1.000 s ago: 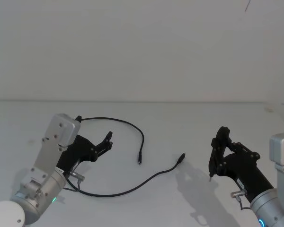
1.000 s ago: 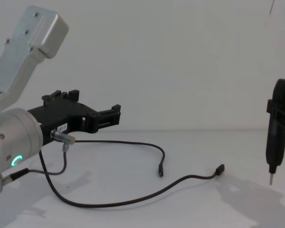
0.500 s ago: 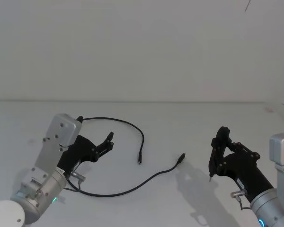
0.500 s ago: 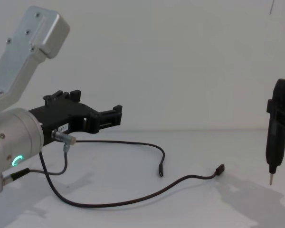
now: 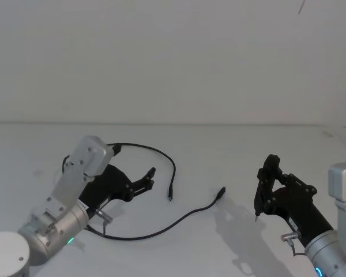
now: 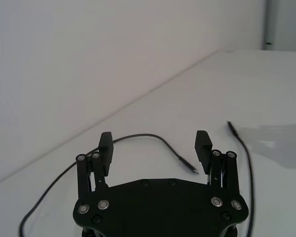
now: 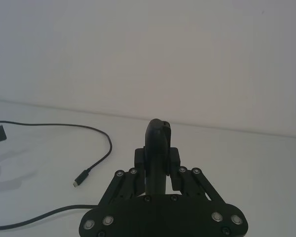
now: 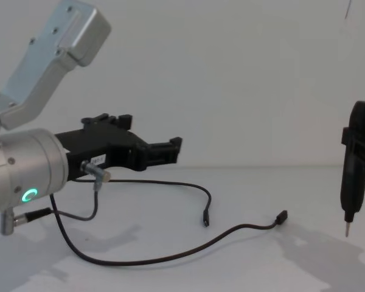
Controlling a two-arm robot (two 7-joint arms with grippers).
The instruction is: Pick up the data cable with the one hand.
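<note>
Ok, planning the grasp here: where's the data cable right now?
In the head view the data cable lies on the table left of centre, curving from beneath the open left claw toward the right claw's pen tool.

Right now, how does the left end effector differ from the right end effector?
The left end effector is open and empty; the right end effector is shut on a pen-shaped tool. The left one hovers by the data cable; the right one sits farther off. Both are black and two-fingered.

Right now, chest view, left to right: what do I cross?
left gripper → first cable plug → second cable plug → pen tool, held in right gripper
</note>
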